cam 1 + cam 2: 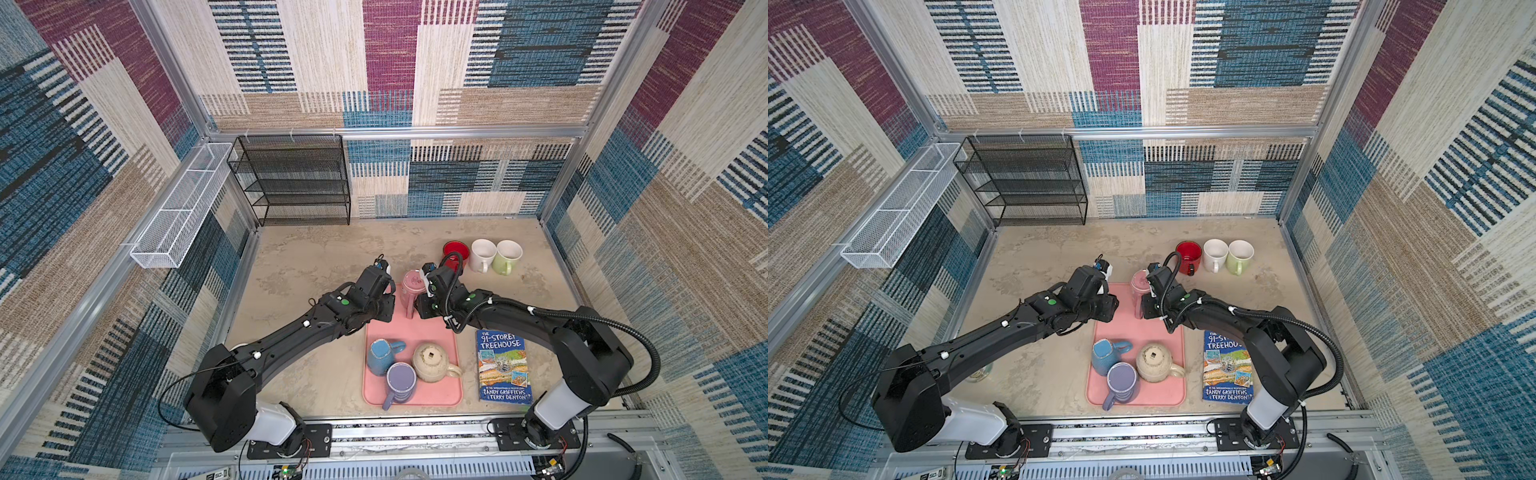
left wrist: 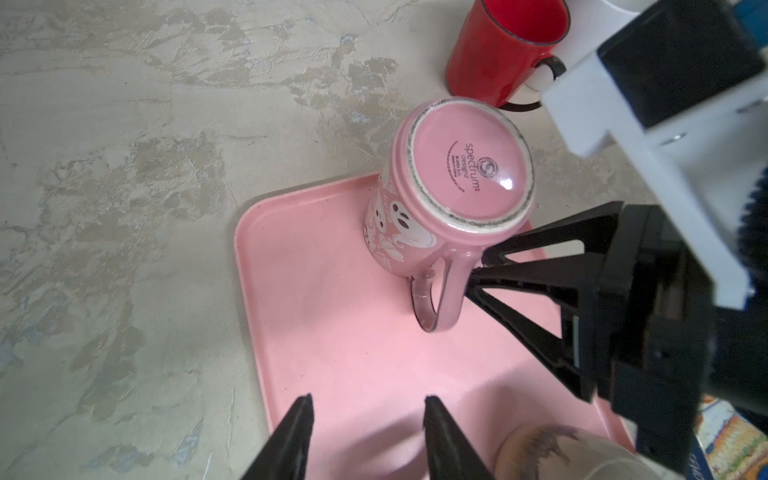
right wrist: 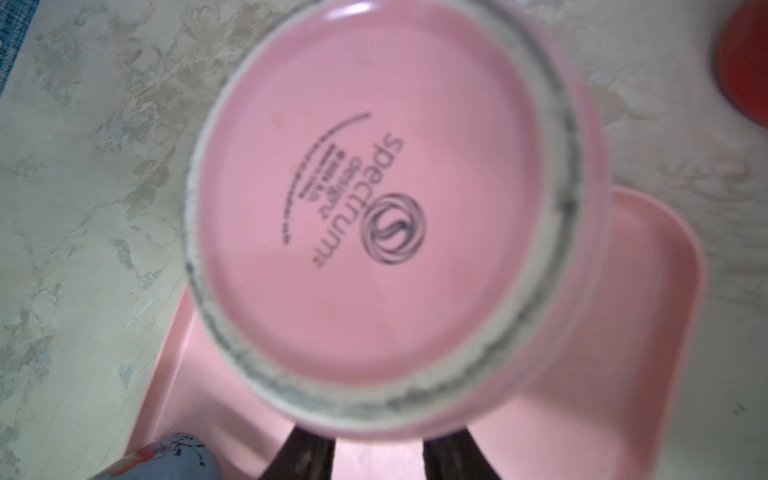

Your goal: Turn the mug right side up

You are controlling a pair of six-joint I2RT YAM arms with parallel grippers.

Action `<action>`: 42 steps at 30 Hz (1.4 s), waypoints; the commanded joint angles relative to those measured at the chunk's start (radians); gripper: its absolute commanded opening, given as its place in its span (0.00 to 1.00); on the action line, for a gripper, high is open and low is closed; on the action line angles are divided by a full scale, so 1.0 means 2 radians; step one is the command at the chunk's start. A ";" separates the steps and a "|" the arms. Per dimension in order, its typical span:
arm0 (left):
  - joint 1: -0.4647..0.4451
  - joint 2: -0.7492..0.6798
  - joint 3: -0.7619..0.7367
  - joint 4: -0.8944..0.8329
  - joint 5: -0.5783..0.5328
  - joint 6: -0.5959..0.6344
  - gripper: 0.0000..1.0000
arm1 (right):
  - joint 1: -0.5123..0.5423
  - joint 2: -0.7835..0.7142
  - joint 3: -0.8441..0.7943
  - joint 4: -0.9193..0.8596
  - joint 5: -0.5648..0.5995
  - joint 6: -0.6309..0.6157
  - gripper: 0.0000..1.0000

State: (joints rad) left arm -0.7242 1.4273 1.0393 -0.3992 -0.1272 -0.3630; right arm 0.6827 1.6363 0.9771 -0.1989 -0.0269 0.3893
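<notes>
My right gripper (image 2: 478,270) is part open beside the handle (image 2: 436,299) of the upside-down pink glazed ceramic mug (image 2: 457,166), which stands at the far edge of the flat pink plastic tray (image 2: 332,332). My left gripper (image 2: 368,405) hangs half-spread and empty. The mug looks heavy, rigid, slick and breakable; the handle seems the surest hold.

I see both top views bright and evenly lit, shadows faint, with the enclosure's posts (image 1: 174,70) leaning outward toward the edges. In the left wrist view the pink mug (image 2: 469,174) is sharp, with a small white glint on its upturned base, and soft shadows darken the pink tray (image 2: 332,332). In the right wrist view the mug looms close and blurred.
</notes>
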 commanded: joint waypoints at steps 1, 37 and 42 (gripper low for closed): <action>0.000 0.004 0.001 -0.011 -0.003 0.021 0.49 | 0.011 0.006 0.012 0.020 -0.007 0.010 0.36; 0.000 0.252 0.225 -0.126 0.042 0.082 0.45 | -0.110 -0.227 -0.102 -0.033 -0.020 -0.032 0.57; 0.001 0.265 0.238 -0.130 0.028 0.086 0.43 | -0.110 -0.233 -0.103 -0.029 -0.025 -0.031 0.58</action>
State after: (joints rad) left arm -0.7227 1.9495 1.5017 -0.6384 -0.0330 -0.2138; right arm 0.4606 1.1770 0.7723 -0.2947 -0.0605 0.3351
